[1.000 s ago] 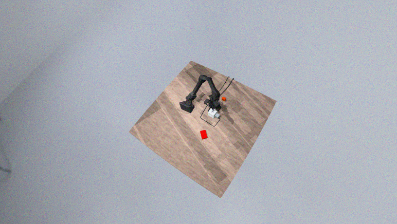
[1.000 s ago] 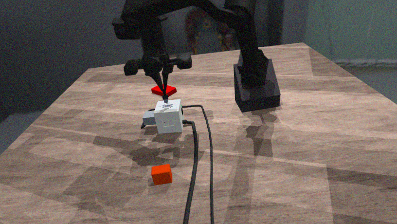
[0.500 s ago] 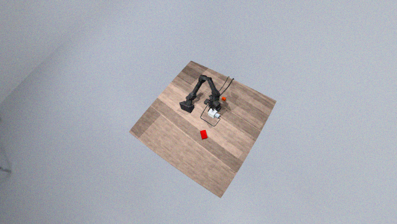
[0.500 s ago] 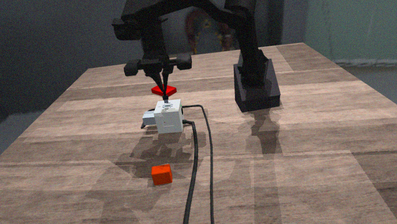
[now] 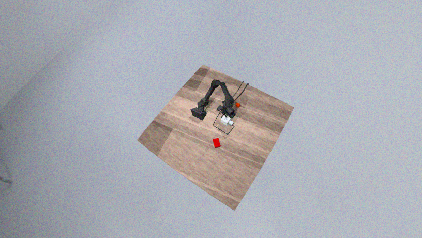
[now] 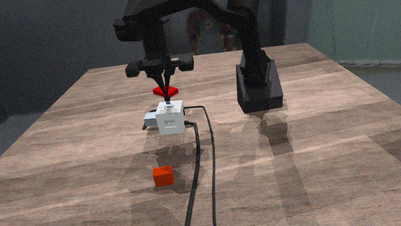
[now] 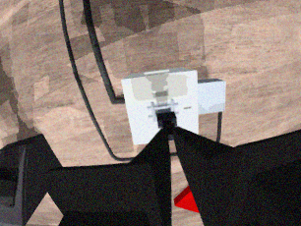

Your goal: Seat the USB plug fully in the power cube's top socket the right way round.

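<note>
The white power cube [image 5: 225, 120] [image 6: 171, 123] [image 7: 135, 120] stands upright on the wooden table. My gripper [image 6: 167, 98] [image 7: 169, 133] comes down from above, its fingertips together just over the middle of the cube's top face. It is shut on the USB plug [image 6: 167, 102], of which a small grey part shows directly under the fingertips. The fingertips hide most of the plug and the socket in the wrist view. I cannot tell how deep the plug sits or which way round it is.
A pale blue-grey adapter [image 5: 231, 122] [image 6: 150, 119] [image 7: 211, 95] sticks out of the cube's side. A thick cable [image 6: 197, 151] [image 7: 99, 59] and a thin cable [image 6: 213, 157] [image 7: 81, 84] run beside the cube. A red block [image 5: 216, 143] [image 6: 159, 91] [image 7: 188, 201] and an orange cube [image 5: 238, 104] [image 6: 163, 176] lie on opposite sides.
</note>
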{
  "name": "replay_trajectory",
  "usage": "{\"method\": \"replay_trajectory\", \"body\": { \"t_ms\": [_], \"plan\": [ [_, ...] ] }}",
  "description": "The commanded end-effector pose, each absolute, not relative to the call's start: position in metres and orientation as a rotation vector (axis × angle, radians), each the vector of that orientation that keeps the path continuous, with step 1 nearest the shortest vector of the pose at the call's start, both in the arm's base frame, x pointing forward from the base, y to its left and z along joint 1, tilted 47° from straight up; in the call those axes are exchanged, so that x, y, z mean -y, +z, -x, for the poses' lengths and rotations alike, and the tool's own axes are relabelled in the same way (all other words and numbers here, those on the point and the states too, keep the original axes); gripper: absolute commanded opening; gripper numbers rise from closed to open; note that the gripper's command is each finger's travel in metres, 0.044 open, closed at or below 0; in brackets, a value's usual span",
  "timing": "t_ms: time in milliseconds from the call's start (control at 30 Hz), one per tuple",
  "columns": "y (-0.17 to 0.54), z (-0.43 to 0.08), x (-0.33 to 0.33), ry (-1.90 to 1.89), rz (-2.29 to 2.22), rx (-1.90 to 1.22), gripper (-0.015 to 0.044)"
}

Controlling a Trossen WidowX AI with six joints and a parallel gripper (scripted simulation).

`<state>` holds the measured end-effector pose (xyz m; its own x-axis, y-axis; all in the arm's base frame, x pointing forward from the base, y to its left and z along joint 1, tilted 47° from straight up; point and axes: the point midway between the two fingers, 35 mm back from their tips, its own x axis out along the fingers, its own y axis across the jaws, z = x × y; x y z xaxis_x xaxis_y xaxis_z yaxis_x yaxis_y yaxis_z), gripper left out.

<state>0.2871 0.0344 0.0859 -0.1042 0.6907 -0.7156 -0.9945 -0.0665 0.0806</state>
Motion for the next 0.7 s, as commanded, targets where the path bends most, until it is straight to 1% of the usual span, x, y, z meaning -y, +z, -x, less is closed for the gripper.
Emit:
{"method": "replay_trajectory", "body": {
  "t_ms": [0, 667],
  "plan": [
    [0.0849, -0.2865, -0.0345, 1.568, 0.595, -0.685, 0.0],
    [0.0824, -0.2863, -0.0354, 1.563, 0.597, -0.699, 0.0]
  ]
}}
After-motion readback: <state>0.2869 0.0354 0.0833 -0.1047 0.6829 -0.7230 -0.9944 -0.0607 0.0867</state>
